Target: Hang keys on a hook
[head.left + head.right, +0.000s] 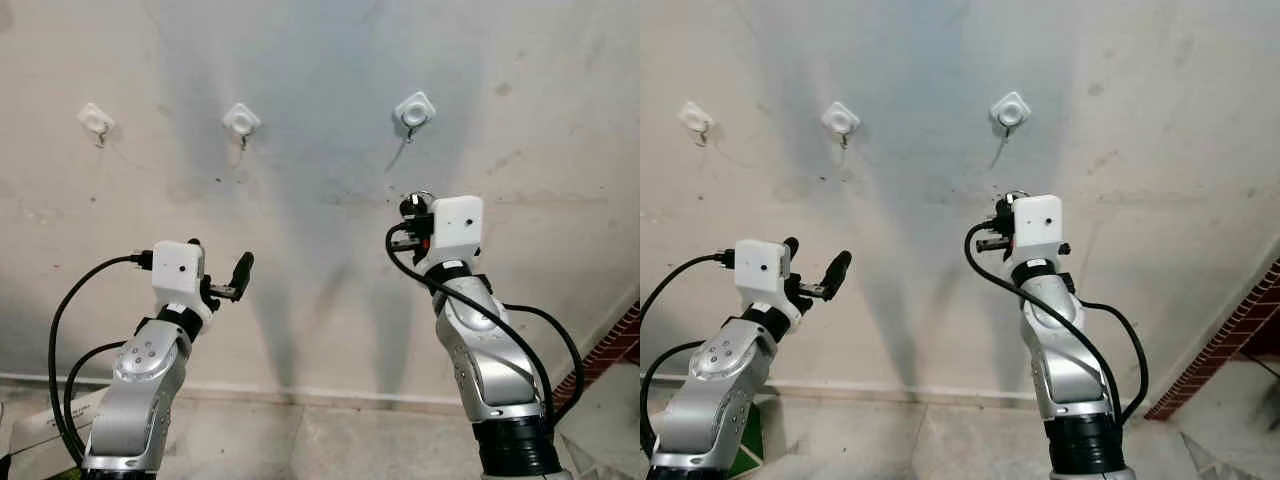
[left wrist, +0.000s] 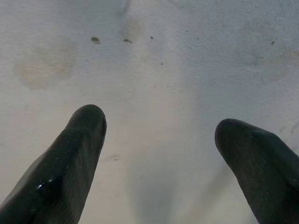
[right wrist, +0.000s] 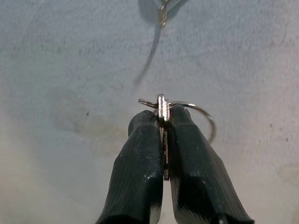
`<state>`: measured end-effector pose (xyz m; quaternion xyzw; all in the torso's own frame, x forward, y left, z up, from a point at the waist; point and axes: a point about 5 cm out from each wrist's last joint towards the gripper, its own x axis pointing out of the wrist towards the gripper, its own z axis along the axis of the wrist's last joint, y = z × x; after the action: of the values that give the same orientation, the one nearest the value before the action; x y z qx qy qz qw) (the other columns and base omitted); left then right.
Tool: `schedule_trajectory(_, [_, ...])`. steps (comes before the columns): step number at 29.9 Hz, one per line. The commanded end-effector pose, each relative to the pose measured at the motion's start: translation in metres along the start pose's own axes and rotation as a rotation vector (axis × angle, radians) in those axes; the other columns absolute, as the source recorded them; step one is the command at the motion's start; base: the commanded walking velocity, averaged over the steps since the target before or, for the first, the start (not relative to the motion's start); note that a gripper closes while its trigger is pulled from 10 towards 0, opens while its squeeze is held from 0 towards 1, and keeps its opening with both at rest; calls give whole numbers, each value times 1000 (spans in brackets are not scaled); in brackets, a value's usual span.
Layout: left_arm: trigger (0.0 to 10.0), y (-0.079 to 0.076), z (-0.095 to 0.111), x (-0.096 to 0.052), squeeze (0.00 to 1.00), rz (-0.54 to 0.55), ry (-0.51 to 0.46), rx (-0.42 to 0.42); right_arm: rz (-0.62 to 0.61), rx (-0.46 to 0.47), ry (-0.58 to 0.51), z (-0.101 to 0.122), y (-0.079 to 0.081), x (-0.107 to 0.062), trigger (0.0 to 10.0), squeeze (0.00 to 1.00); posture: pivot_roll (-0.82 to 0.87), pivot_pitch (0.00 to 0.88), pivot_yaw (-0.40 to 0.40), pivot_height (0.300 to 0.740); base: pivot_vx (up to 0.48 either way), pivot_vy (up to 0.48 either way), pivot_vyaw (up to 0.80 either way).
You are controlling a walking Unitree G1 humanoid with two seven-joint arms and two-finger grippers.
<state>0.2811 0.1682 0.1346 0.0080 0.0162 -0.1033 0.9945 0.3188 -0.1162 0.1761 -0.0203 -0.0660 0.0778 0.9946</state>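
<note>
Black fingers (image 3: 140,163) of the right tool (image 3: 162,122) are pressed together on a key (image 3: 161,108), seen edge-on, with its wire ring (image 3: 205,116) looping out to one side past the fingertips. In the head views this tool (image 1: 408,222) is raised in front of the wall (image 1: 540,120), just below the right hook (image 1: 415,110) and not touching it; the key and ring (image 1: 418,197) stick up from the fingers toward that hook. In the right wrist view the hook's metal tip (image 3: 162,16) hangs above the key, with a thin shadow slanting down the wall beneath it.

Farther from the right hook, the left tool (image 1: 228,282) is held lower, its fingers (image 2: 70,163) spread wide apart with nothing between them, pointing at bare, stained plaster.

Two more hooks sit on the wall in a row with the right hook: a middle hook (image 1: 241,121) to its left, and a far hook (image 1: 96,121) beyond that. Each has a white square base.

Well below the right hook, the wall meets a pale floor (image 1: 350,440). Brickwork (image 1: 610,350) shows at the lower right, and a white box (image 1: 35,430) lies beside the left arm.
</note>
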Motion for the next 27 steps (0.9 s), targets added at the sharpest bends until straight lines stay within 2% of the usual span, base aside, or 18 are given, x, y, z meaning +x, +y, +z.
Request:
schedule_trajectory(1, [10000,3,0,0,0,1,5,10,29,13,-39,10,9,5,10000,0,56,0,85,740,0,0,0])
schedule_trajectory(4, [10000,2,-1,-1,0,-9,11,11,54,4,-61,16,15,8,10000,0,60,0,88,740,0,0,0])
schedule_trajectory(8, [10000,-11,3,-1,0,-127,1,19,78,-5,-127,33,17,16,10000,0,67,0,91,740,0,0,0])
schedule_trajectory(12, [10000,-29,16,2,0,-273,-37,75,70,-2,-164,44,12,25,10000,0,84,0,87,740,0,0,0])
schedule_trajectory(16, [10000,-38,20,5,0,-328,-50,98,74,-2,-189,52,12,31,10000,0,80,0,85,740,0,0,0])
schedule_trajectory(22, [10000,-49,18,4,0,-406,-27,42,87,-3,-244,70,14,39,10000,0,73,0,87,740,0,0,0])
schedule_trajectory(27, [10000,-55,16,3,0,-438,-17,40,87,16,-281,80,18,44,10000,0,67,0,82,740,0,0,0])
